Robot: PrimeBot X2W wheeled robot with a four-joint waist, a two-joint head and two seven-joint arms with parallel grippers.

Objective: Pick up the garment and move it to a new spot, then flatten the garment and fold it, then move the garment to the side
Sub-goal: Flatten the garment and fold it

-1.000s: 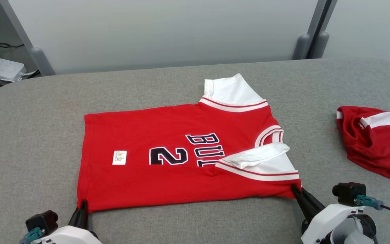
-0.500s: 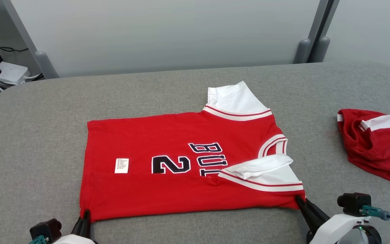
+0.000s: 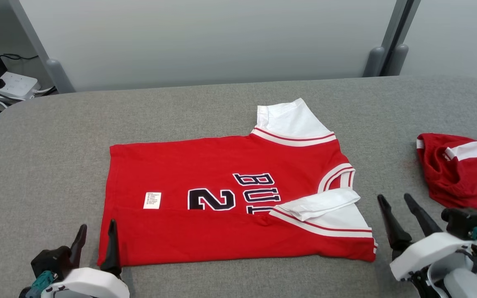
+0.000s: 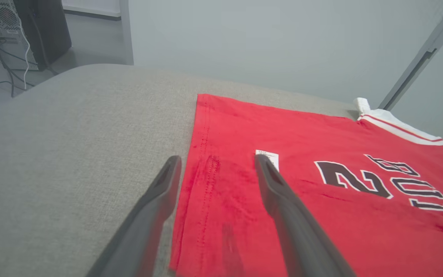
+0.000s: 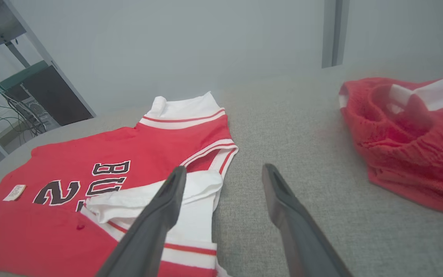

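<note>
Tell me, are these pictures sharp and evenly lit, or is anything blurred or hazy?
Head view: soft, even light, no glare, jersey print crisp. Left wrist view: the near fingers look soft and oversized. Right wrist view: hazy, the table's far edge melts into the wall, and the red heap looks slightly soft.

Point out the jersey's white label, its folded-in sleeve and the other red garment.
white label [image 3: 152, 200]: head view, patch centre.
folded-in sleeve [image 3: 325, 202]: head view, white top fold.
other red garment [image 3: 458, 182]: head view, red cloth under white stripe.
</note>
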